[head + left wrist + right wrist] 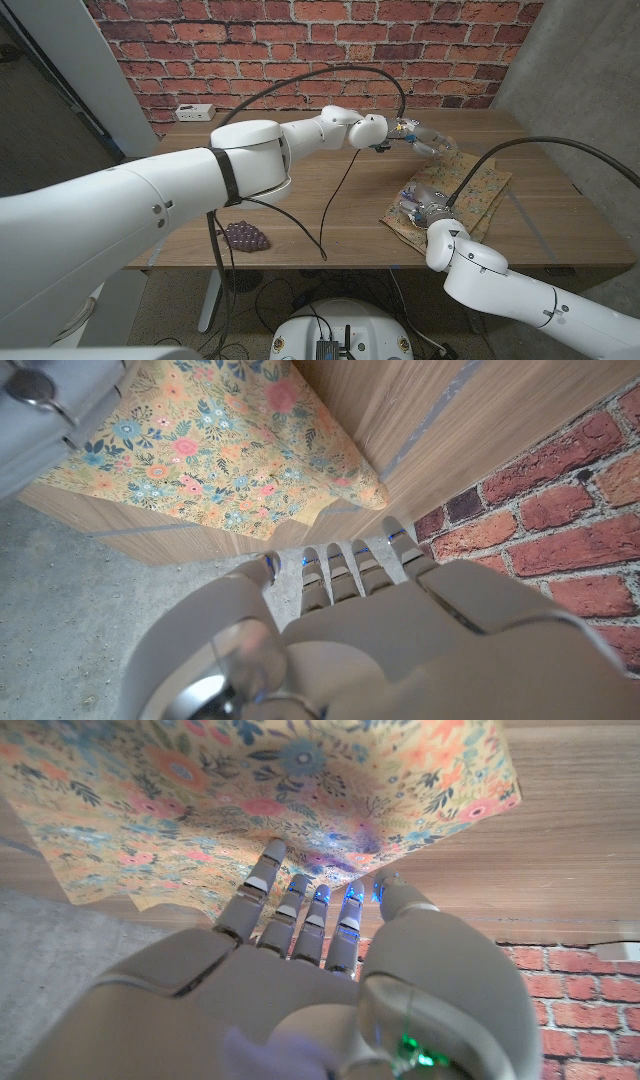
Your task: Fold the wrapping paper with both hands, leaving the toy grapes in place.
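Nearest the robot, at about seven o'clock on the wooden table [330, 190] and close to its front edge, the toy grapes [245, 237] lie well apart from everything else and look untouched, so that part of the task holds. Further in, at four o'clock, the right hand [425, 206] sits at the near edge of the floral wrapping paper [470, 195]; in the right wrist view its fingers [300, 905] lie side by side with their tips under or against a lifted edge of the sheet, though whether the thumb closes on it I cannot tell. Beyond that, at about two o'clock, the left hand [425, 138] reaches over the paper's far corner; in the left wrist view its fingers [345, 570] are held together, pointing toward that corner, just short of it, gripping nothing. I judge the fold to be well along: the sheet lies mostly flat with one side raised, and an edge has been carried across; creasing it is left to do. A small white box is on the table
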